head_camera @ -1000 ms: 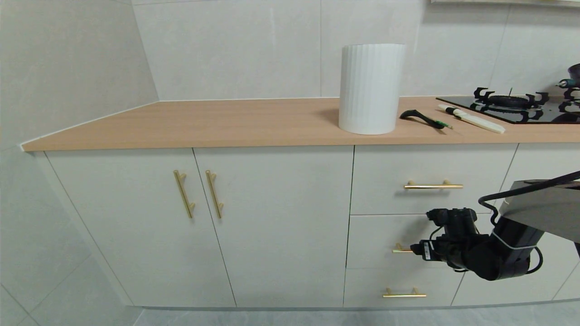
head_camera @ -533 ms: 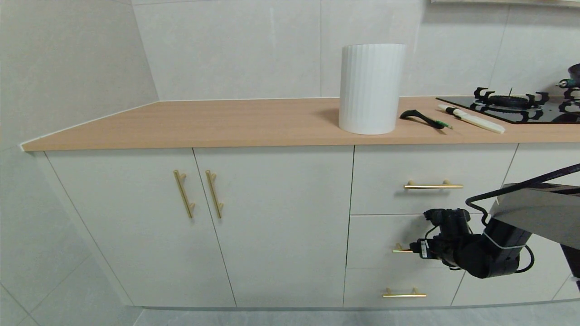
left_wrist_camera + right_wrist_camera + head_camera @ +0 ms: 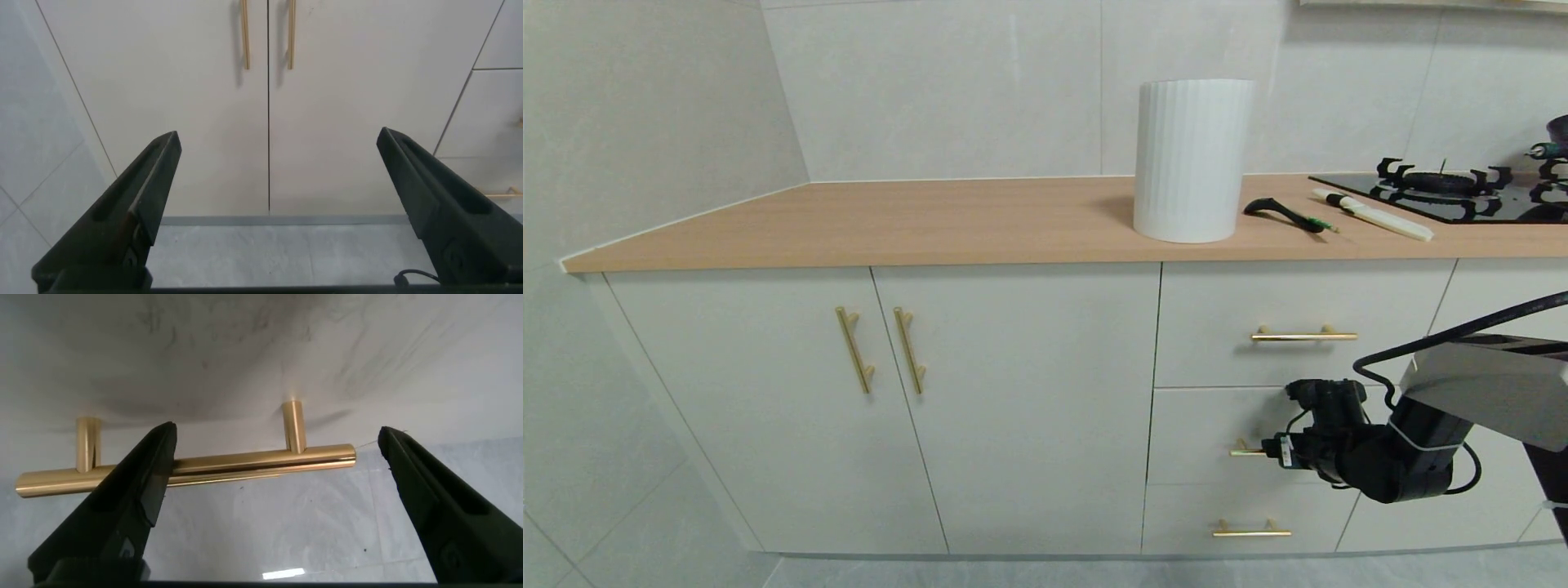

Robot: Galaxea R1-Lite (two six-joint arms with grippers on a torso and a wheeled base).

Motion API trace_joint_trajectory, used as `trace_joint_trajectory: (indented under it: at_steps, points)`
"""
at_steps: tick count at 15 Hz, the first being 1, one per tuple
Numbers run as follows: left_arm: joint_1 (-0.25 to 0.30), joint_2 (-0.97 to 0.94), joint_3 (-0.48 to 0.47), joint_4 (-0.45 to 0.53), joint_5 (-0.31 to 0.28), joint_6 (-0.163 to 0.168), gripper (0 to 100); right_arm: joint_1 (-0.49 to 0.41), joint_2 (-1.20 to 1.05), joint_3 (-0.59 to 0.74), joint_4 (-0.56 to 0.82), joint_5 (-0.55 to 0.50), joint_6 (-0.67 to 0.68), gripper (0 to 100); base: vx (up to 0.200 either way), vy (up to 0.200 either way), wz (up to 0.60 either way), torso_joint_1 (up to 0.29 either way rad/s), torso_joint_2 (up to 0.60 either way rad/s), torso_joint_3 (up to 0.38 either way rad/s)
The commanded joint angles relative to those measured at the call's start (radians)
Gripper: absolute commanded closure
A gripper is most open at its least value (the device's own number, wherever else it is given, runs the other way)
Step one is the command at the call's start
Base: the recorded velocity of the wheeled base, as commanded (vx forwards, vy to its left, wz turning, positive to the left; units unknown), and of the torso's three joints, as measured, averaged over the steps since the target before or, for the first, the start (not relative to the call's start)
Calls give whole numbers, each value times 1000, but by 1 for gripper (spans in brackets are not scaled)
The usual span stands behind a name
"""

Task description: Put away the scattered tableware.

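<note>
While the black-handled utensil [image 3: 1282, 214] and the long white utensil [image 3: 1374, 216] are lying slightly apart near the worktop's [image 3: 931, 224] right end, between the white ribbed canister [image 3: 1192, 159] and the hob [image 3: 1445, 194], the right pincer [image 3: 277, 431] is hanging low before the middle drawer [image 3: 1205, 420], released, jaws spread wide, facing its brass handle [image 3: 188, 469]. Contact with handle: cannot tell. Meanwhile the left pincer [image 3: 278, 135] is gaping too, grasping nothing, pointing at the double cupboard doors [image 3: 270, 90].
</note>
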Motion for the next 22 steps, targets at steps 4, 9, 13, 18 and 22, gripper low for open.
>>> trace_joint_trajectory:
  at_steps: [4, 9, 13, 18, 22]
  points:
    - [0, 1, 0, 0, 0, 0, 0, 0, 2, 3, 13, 0, -3, 0, 0, 0, 0, 0, 0, 0]
    - [0, 1, 0, 0, 0, 0, 0, 2, -14, 23, 43, 0, -4, 0, 0, 0, 0, 0, 0, 0]
    - [0, 1, 0, 0, 0, 0, 0, 34, -293, 191, 247, 20, -90, 0, 0, 0, 0, 0, 0, 0]
    - [0, 1, 0, 0, 0, 0, 0, 111, -779, 216, 613, 38, -93, 0, 0, 0, 0, 0, 0, 0]
    - [0, 1, 0, 0, 0, 0, 0, 115, -837, 178, 652, 57, -81, 0, 0, 0, 0, 0, 0, 0]
